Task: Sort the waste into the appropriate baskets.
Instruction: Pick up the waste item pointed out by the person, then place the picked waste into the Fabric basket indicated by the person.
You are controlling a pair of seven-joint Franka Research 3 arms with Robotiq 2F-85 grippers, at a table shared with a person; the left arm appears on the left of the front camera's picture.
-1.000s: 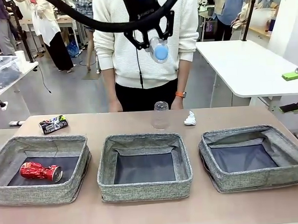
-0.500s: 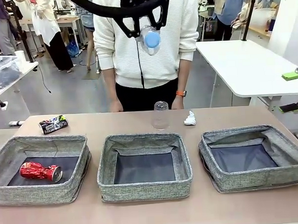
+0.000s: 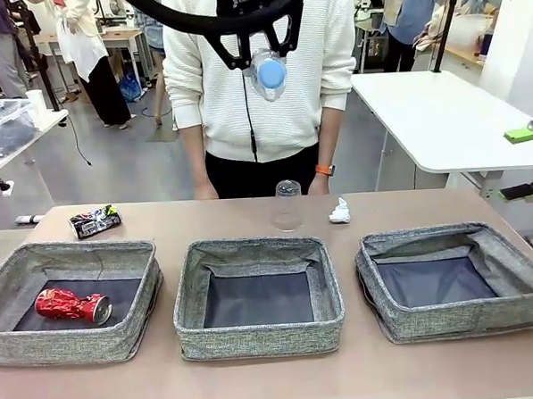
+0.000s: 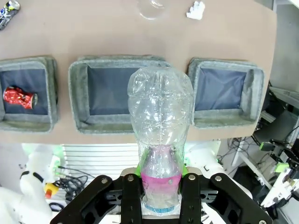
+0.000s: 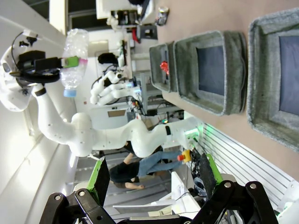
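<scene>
So far one piece of waste is sorted, judging by the front view: the crushed red can (image 3: 73, 306) lies in the left basket (image 3: 73, 254), while the middle basket (image 3: 256, 247) and the right basket (image 3: 447, 235) hold nothing. At the top centre the left gripper (image 3: 263, 55) is clamped on the clear plastic bottle (image 3: 268, 72), blue cap toward the camera, high above the table. On the table behind the baskets, not yet sorted, lie the crushed printed can (image 3: 95, 221) at the left, the clear plastic cup (image 3: 286, 206) in the middle and the crumpled paper wad (image 3: 340, 212) near it to the right.

From the left wrist, the fingers (image 4: 131, 191) pinch the bottle's neck at its pink band; the bottle's body overlaps the middle basket in the frame.

From the right wrist, the right gripper (image 5: 154, 186) sits at the bottom edge, its fingers wide apart with nothing between them. The bottle shows at upper left, well apart from the baskets at the right.
</scene>
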